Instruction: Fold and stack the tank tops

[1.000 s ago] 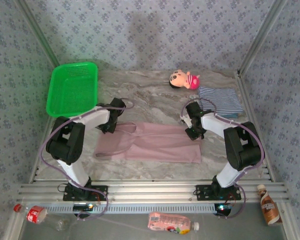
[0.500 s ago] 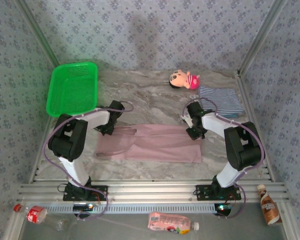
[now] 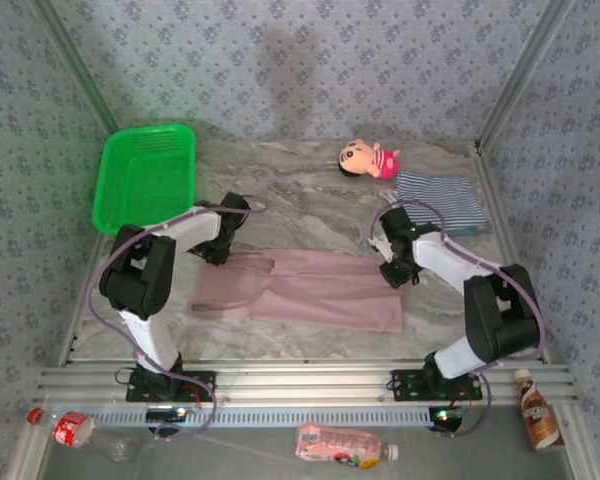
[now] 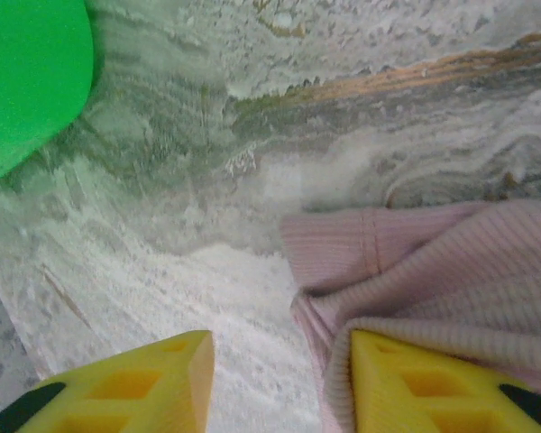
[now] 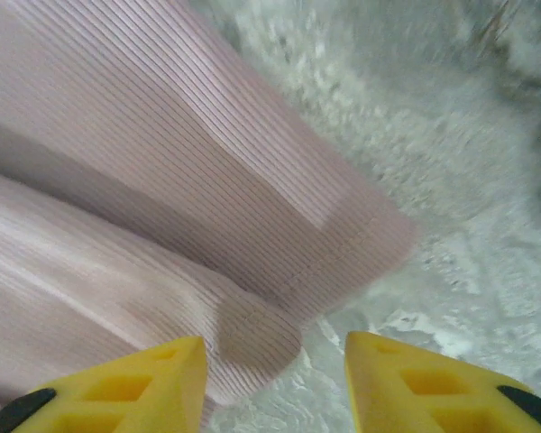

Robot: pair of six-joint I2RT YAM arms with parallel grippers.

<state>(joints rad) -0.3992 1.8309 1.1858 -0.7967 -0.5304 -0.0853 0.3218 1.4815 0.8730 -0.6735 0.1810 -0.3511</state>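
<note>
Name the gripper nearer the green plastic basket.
Left. The left gripper is beside the green plastic basket; the right gripper is at the opposite end of the mauve-pink cloth top.

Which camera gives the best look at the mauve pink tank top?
The top external view: the whole mauve tank top shows there, folded into a long strip, end to end. The left wrist view catches its strap end up close, and the right wrist view catches one ribbed hem corner.

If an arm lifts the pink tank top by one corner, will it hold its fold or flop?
Probably flop: the pink tank top lies flat in soft, loose layers, so a one-corner lift would likely let it unfold and drape. It looks thin and light. Its ribbed knit should offer some friction, so slipping seems unlikely.
</note>
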